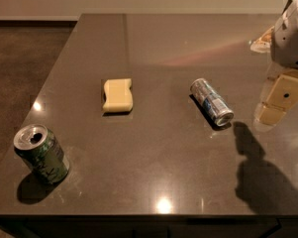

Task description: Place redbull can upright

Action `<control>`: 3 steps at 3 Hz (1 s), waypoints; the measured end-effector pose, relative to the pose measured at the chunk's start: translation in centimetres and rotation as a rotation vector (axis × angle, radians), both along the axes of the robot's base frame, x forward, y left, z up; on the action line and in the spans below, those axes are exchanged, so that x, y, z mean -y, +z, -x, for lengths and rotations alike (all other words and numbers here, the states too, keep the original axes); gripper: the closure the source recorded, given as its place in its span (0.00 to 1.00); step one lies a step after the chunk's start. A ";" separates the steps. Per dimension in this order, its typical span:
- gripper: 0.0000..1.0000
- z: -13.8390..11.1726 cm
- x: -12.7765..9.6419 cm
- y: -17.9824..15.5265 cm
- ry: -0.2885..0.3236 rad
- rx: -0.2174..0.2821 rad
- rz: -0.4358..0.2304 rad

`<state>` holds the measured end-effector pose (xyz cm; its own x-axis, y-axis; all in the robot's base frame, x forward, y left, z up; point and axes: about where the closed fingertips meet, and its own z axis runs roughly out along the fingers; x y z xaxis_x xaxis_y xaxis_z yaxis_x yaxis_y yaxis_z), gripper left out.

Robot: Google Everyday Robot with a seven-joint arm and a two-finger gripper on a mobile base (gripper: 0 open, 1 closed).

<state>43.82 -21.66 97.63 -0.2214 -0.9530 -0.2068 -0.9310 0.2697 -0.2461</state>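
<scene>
Dark glossy counter [158,157] — redbull can [211,101] lying | gripper [277,104] right edge, grip unclear | brown floor [20,53]

Grey-white arm [291,33], tan hand [279,100] at right edge.

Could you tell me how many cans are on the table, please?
2. The redbull can lies on its side right of centre; the green can stands upright, front left. The gripper hangs at the right edge; none seems hidden.
</scene>
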 end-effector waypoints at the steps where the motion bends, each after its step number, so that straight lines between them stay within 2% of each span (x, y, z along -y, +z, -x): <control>1: 0.00 0.0 0.0 0.0 0.000 0.000 0.000; 2: 0.00 -1.4 -0.7 -0.4 -0.049 -0.009 -0.003; 3: 0.00 -4.4 -2.6 -1.8 -0.146 -0.019 0.001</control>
